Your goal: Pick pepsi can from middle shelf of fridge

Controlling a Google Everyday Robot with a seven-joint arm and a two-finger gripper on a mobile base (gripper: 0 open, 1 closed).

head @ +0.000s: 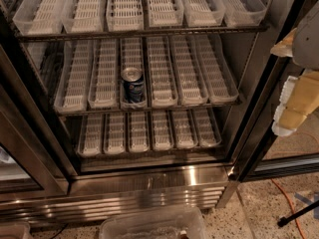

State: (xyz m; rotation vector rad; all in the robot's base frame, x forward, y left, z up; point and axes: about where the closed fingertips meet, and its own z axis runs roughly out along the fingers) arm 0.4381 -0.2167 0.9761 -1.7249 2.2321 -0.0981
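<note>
The pepsi can [132,85], dark blue with a silver top, stands upright at the front of the third lane from the left on the middle shelf [199,105] of the fridge [149,193]. No other item is on that shelf's lanes. My gripper [279,86] is at the right edge of the view, outside the fridge and level with the middle shelf, far to the right of the can. Its cream fingers [294,103] stand apart with nothing between them.
The shelves above and below hold only bare clear lanes. The dark door frame [259,118] stands between my gripper and the shelves. A clear plastic bin [154,225] sits on the floor in front of the fridge. An orange cable [286,203] and a black stand leg [299,215] lie at bottom right.
</note>
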